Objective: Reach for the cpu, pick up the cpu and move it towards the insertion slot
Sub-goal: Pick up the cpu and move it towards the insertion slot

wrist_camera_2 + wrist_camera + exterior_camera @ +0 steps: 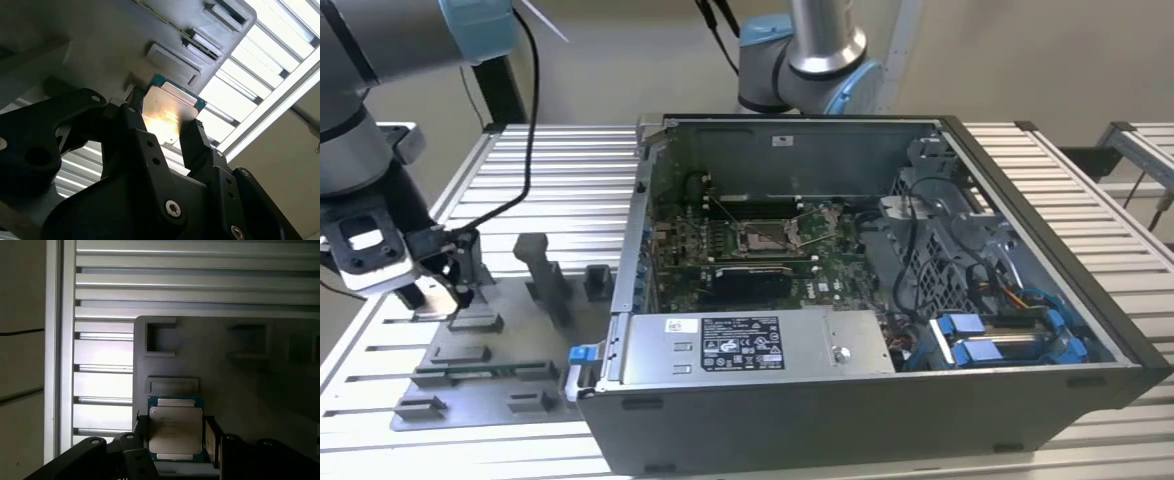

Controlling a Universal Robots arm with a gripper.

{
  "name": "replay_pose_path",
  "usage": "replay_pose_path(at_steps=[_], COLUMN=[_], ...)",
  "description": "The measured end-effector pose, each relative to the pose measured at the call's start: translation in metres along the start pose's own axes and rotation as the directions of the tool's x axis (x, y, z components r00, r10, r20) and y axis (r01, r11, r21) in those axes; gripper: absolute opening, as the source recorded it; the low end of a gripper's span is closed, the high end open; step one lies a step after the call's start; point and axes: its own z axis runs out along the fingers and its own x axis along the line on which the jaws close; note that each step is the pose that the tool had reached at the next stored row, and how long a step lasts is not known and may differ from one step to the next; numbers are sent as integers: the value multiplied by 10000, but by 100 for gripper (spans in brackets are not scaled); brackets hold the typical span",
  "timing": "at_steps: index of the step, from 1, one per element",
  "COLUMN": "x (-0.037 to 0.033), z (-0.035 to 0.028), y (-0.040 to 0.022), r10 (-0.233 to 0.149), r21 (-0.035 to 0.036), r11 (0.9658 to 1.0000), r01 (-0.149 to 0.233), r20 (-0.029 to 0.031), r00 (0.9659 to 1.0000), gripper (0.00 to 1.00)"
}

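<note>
At the exterior view's left, my gripper (440,296) hangs low over the grey fixture plate (520,345), beside the open computer case (854,400). In both wrist views the cpu (170,112) (175,429), a thin square plate with a silvery top and greenish edge, sits between the two black fingers (192,142) (141,437). The gripper (167,127) (175,435) is shut on it, just off the fixture plate. The insertion slot (767,237), a silver-framed socket with a wire lever, lies on the green board inside the case, well toward the exterior view's right of the gripper.
Grey fixture blocks (540,275) stand upright on the plate between the gripper and the case wall. A second arm's base (801,60) rises behind the case. The slatted metal table (547,170) spreads around everything. A power supply (747,345) fills the case's near side.
</note>
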Motion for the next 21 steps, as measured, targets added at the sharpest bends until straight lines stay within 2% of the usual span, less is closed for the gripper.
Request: replay_pose_path(at_steps=[4, 16, 21], x=[2, 6, 7], z=[-119, -399, -483], y=[5, 16, 19], r10=[0, 0, 0], r21=[0, 0, 0], r11=[10000, 10000, 10000], r01=[0, 0, 0], r20=[1, 1, 0], r00=[10000, 10000, 10000], gripper=[0, 0, 0])
